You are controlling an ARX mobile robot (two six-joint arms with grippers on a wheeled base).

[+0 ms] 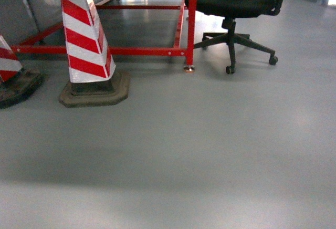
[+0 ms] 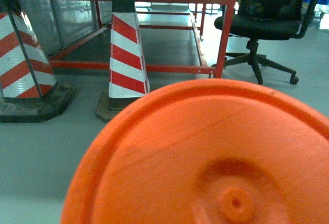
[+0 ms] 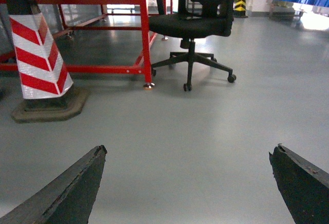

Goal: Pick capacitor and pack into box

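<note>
No capacitor and no box show in any view. In the right wrist view my right gripper point(image 3: 190, 148) is open: two dark fingers point(image 3: 77, 188) stand far apart over bare grey floor with nothing between them. A large round orange disc point(image 2: 205, 157) with a raised rim and a small centre hub fills the lower part of the left wrist view. It hides the left gripper's jaws. Neither gripper appears in the head view.
A red-and-white striped cone point(image 1: 84, 40) on a dark base stands at the left, with another cone point(image 1: 10, 76) at the far left edge. Behind them is a red metal frame point(image 1: 191, 24). A black office chair point(image 1: 236, 3) on castors is at the back right.
</note>
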